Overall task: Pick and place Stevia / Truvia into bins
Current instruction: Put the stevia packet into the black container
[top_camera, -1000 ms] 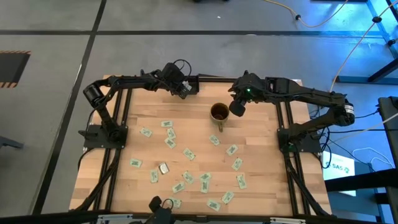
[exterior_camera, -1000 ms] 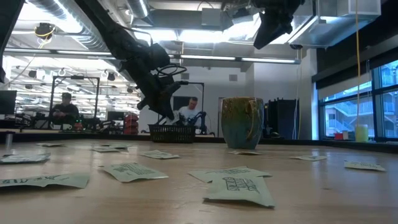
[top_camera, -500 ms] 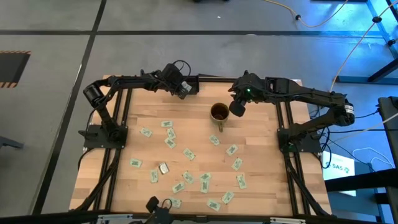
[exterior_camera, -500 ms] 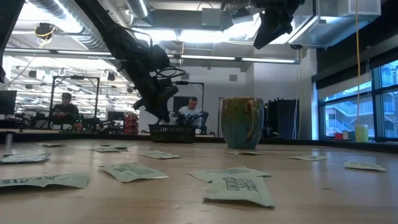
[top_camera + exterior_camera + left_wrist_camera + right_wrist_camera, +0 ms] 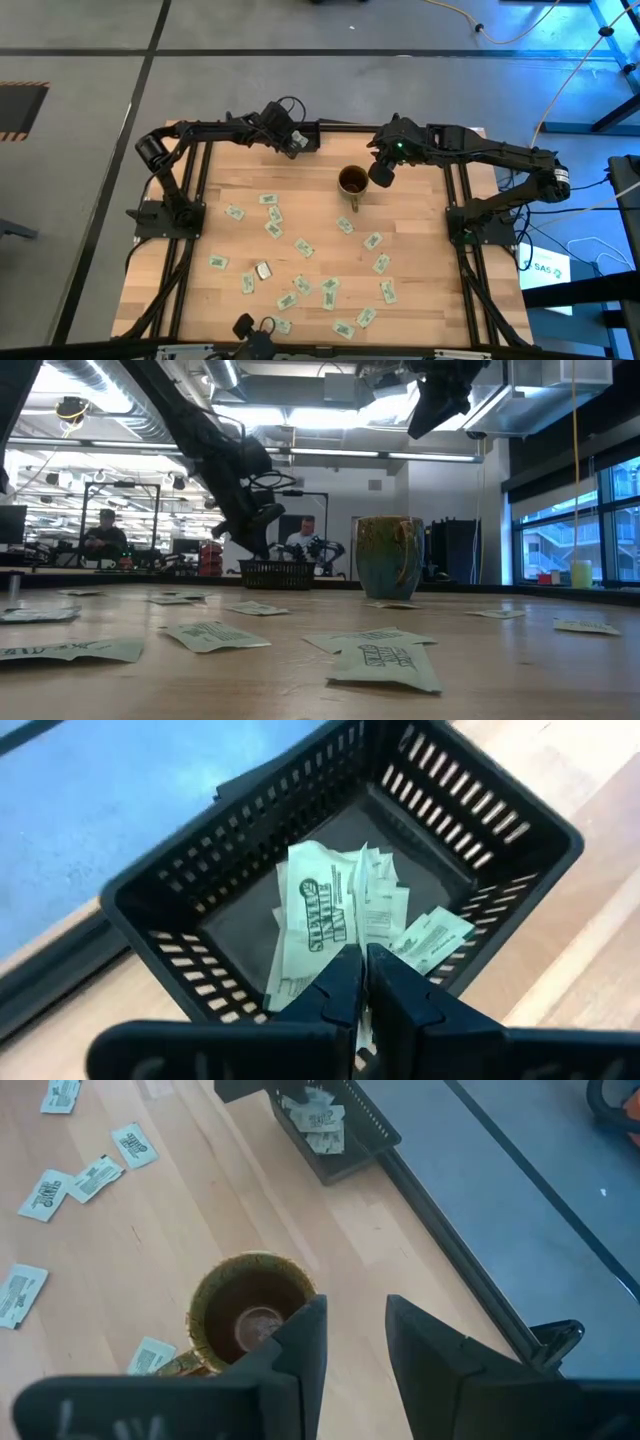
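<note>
The black slotted tray [image 5: 470, 830] stands at the table's far edge and holds several Stevia sachets [image 5: 400, 915]. My left gripper [image 5: 362, 965] hangs over it [image 5: 296, 143], slanting down, its fingers nearly together on one sachet. The brown-gold mug [image 5: 352, 181] stands upright right of the tray [image 5: 277, 573]. My right gripper [image 5: 355, 1330] hovers open just right of the mug [image 5: 250, 1315] and above it, holding nothing. Many more sachets [image 5: 303, 247] lie flat over the table's middle and near part. My left gripper has a white-and-green sachet [image 5: 318, 920] between its two fingers, a white sliver [image 5: 358, 1025] showing in the narrow slit. The fingers come slanting down from the near side. The sachet juts past the fingertips into the tray, over the others; which edge is held is hidden.
A small pale object [image 5: 263, 270] lies among the near-left sachets. Dark frame rails [image 5: 190, 215] run along both table sides. Bare wood lies between the tray and the sachets. People [image 5: 105, 530] sit in the room behind the table.
My left gripper has stayed over the tray and tipped a little, its tip swinging slightly down and away from the mug in the low view. My right gripper and the mug have kept still.
</note>
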Tool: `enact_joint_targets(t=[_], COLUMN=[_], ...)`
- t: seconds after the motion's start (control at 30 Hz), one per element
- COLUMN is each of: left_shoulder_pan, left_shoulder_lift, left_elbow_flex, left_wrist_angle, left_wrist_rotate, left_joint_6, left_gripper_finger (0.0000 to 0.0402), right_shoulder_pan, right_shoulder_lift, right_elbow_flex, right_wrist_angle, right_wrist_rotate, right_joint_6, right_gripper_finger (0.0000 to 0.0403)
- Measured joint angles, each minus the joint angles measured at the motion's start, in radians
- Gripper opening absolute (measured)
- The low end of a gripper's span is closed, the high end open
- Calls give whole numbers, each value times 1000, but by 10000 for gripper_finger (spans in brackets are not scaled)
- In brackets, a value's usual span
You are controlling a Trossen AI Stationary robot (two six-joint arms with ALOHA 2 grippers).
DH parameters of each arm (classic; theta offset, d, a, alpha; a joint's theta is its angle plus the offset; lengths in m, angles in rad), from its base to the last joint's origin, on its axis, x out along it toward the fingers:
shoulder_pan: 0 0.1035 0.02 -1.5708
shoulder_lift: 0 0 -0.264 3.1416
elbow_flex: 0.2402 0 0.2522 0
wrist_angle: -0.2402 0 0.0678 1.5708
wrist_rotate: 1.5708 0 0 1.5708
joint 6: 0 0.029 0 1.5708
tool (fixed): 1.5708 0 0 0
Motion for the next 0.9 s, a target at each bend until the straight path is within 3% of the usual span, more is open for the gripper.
enact_joint_targets(t=[0.37,0.9], left_shoulder_pan=[0,22], left_shoulder_lift=[36,3], left_elbow_flex=[0,0], left_wrist_angle=[14,40], left_wrist_rotate=[-2,-26], left_joint_6=[-16,-40], left_gripper_finger=[20,56], right_shoulder_pan=[0,0], right_shoulder_lift=[0,0], right_elbow_flex=[0,0], right_wrist_angle=[0,-3], right_wrist_rotate=[0,0], right_joint_6=[0,-1], right_gripper_finger=[108,108])
